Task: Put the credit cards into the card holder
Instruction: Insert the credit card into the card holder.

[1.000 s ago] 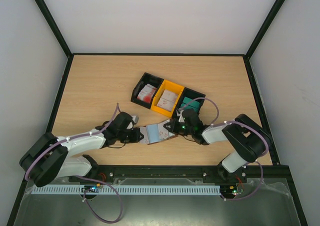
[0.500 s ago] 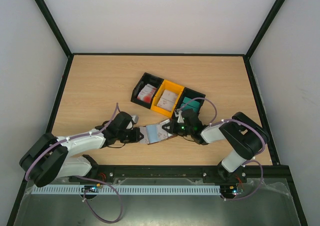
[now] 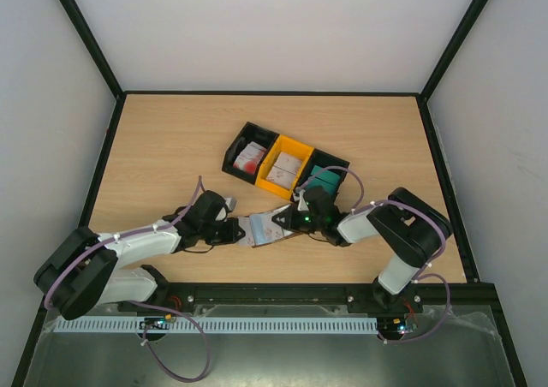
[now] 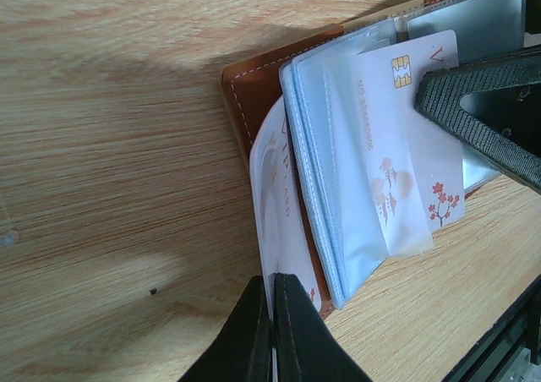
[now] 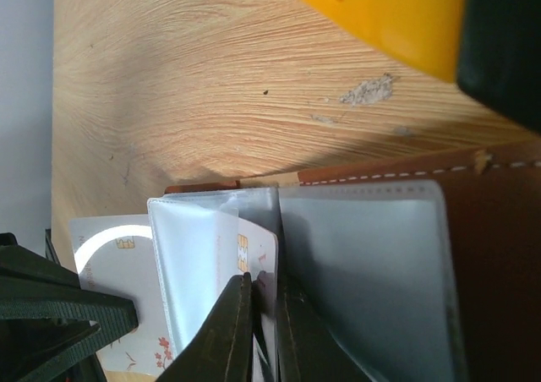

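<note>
The brown card holder (image 3: 267,229) lies open on the table between both grippers, pale grey-blue pockets up. My left gripper (image 4: 275,287) is shut on the near edge of a white credit card (image 4: 275,188) that lies on the holder's left end (image 4: 241,86). My right gripper (image 5: 260,291) is opening around a second white card with a gold chip (image 5: 249,251), which sits partly inside a clear pocket (image 5: 190,264). That card (image 4: 406,154) and a right finger (image 4: 482,111) also show in the left wrist view. Teal cards (image 3: 325,180) lie in the right black bin.
Three joined bins stand just behind the holder: a black one with white and red cards (image 3: 250,157), a yellow one with white cards (image 3: 287,169), and the black one with teal cards. The yellow bin's corner (image 5: 380,10) is close above my right gripper.
My right gripper has shifted a little to the left over the holder with its card. The left arm and the holder have stayed in place.
</note>
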